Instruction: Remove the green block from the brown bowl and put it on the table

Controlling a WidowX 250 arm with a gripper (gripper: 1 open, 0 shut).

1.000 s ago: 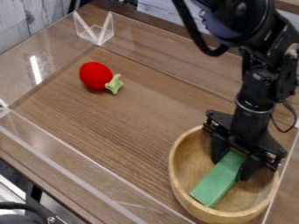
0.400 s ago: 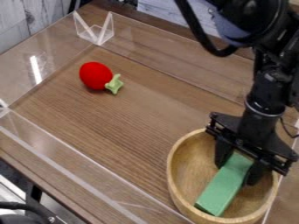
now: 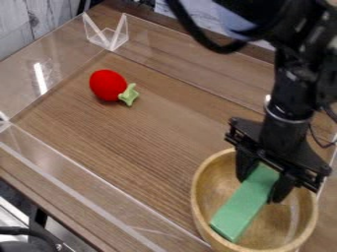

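Note:
The green block [image 3: 245,208] is a long flat bar leaning at a tilt inside the brown bowl [image 3: 200,190] at the lower right. Its upper end sits between the black fingers of my gripper [image 3: 270,175], which points straight down over the bowl and is shut on the block. The lower end of the block still lies within the bowl's rim, near the front. The arm rises from the gripper toward the top right of the view.
A red strawberry toy [image 3: 108,85] with a green stem lies on the wooden table [image 3: 158,138] to the left. Clear acrylic walls [image 3: 53,162] border the table, and a clear folded stand [image 3: 105,34] sits at the back left.
The gripper has risen a little above the bowl with the green block's upper end in it, so the block hangs more steeply.

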